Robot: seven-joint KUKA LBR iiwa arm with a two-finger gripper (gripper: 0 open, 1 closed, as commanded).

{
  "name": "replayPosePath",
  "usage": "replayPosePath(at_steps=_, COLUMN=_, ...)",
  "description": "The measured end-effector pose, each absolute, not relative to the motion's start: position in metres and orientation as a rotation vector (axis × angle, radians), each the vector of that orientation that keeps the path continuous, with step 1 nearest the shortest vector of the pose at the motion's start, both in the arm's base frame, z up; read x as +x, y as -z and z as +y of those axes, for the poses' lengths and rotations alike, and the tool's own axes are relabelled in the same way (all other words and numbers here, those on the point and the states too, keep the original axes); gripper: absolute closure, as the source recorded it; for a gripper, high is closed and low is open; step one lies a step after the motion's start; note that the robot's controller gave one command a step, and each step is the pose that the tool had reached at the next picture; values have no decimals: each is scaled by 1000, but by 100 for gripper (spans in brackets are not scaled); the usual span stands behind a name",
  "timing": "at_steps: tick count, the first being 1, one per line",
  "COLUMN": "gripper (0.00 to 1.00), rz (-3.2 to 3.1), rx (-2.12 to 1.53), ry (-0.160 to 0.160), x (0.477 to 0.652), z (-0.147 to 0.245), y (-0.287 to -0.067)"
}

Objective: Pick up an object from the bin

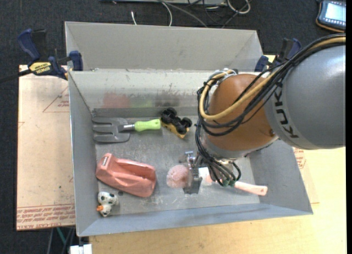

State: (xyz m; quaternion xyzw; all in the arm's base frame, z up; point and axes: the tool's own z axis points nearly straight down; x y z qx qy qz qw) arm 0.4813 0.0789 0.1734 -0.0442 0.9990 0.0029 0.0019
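Gripper [192, 181] low over the floor of the grey bin [82, 137] in the camera view. It hangs under the arm's orange wrist cover [236, 115], near the front wall and right of centre. Just to its left, touching or nearly so, lies a small fuzzy pink ball [176, 177]. On its other side a pale pink stick-like handle [253, 189] pokes out from under the cables.

Whether the jaws are spread or pressed together I cannot tell — the dark metal reads as one block, and nothing shows plainly between them. The step in hand looks like the approach to a grasp, with the ball the likeliest target; nothing is lifted yet. The next move calls for centring over the ball rather than beside it, then closing gently — a soft round thing may roll or squash aside.

Well apart lie a green-handled garden fork [118, 129], a black-and-yellow toy car [176, 122], a pink wedge-shaped block [126, 176] and a small white figure [106, 202] in the front left corner.
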Motion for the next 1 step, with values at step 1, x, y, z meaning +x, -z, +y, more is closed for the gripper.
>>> replayPosePath(at_steps=1, gripper=100, rz=3136, rx=-139, ry=-9, x=481, z=79, y=-178)
